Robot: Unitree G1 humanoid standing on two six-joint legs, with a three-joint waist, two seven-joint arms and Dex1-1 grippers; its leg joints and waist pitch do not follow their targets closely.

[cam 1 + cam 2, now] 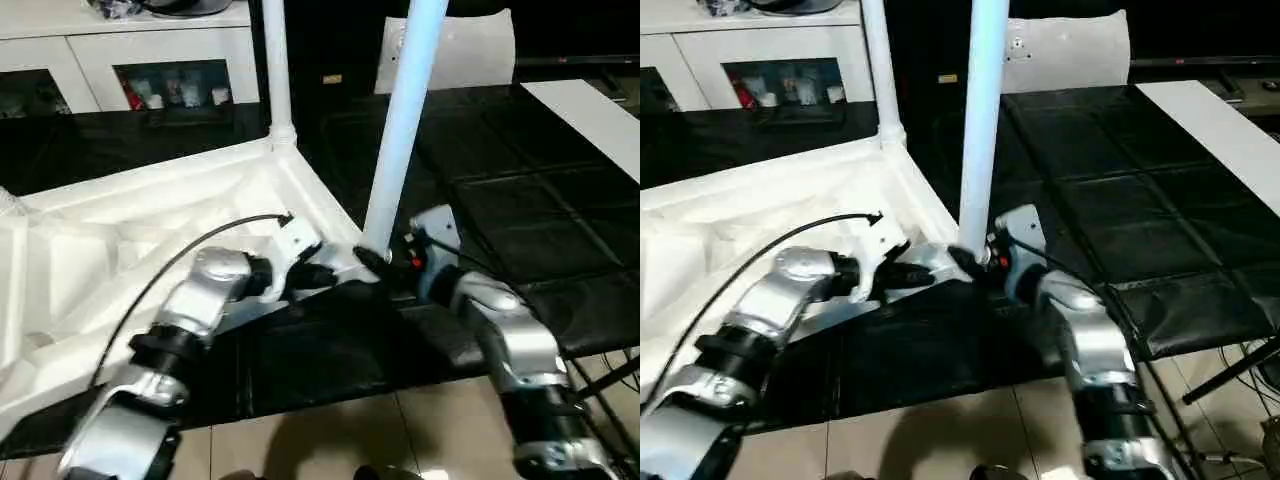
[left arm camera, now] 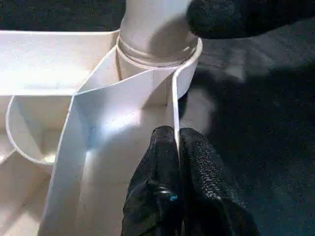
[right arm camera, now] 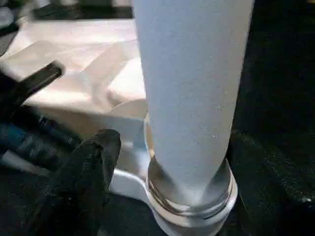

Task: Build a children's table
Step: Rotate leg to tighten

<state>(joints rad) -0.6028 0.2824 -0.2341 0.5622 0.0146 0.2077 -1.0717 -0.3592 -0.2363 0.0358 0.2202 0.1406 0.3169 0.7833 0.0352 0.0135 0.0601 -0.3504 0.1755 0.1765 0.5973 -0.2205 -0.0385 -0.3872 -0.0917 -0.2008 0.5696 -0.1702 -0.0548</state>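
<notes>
The children's table lies upside down on the black mat, its white top showing the ribbed underside at the left of the head view. The left gripper has its jaws pressed together on the thin rim wall of the top, just beside the near corner socket; the left wrist view shows the rim pinched between the black fingers. Behind it, one leg stands upright in the far corner socket. To the right, a second leg stands in the near socket, its foot seated in the collar as far as I can judge. The right gripper sits at that leg's base with its jaws spread; one finger is beside the leg, apart from it.

So at least two legs are in; the other two corners lie out of sight.

No brand, label or writing can be read.
</notes>
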